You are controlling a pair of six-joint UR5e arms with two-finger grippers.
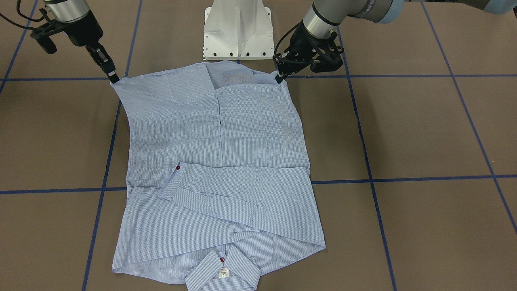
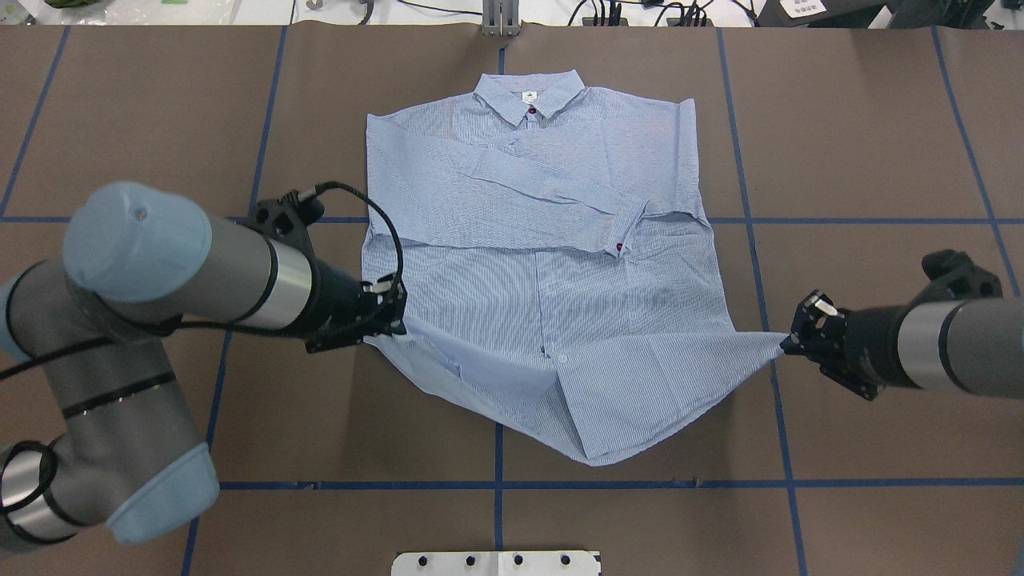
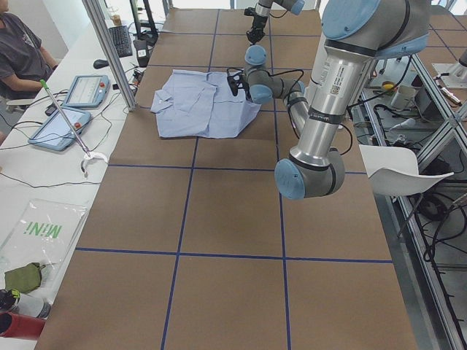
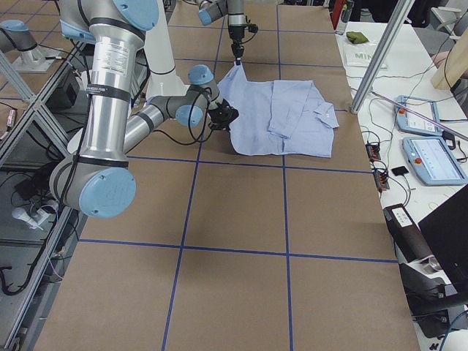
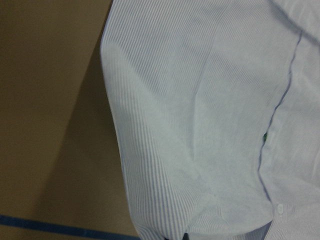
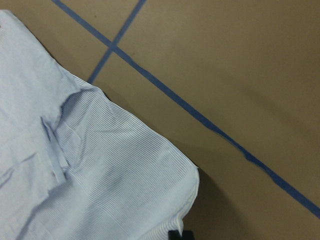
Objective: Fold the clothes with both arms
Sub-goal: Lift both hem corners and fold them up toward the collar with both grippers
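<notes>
The shirt (image 2: 544, 264) lies mid-frame in the overhead view, sleeves crossed over its upper half. It looks light and limp: the hem sags between its two corners, which seem the best places to hold. The left tool (image 2: 382, 324) and right tool (image 2: 788, 344) are each clamped on one corner. Bare table (image 2: 864, 128) flanks both sides, with less room toward the top edge.

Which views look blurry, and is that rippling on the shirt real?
Left wrist view: soft and dim, shirt stripes smeared. Front-facing view: sharp, but the wavy bands across the shirt's middle look like moiré, not creases. Right wrist view: clear, with a dark shadow on the table beside the shirt's corner.
</notes>
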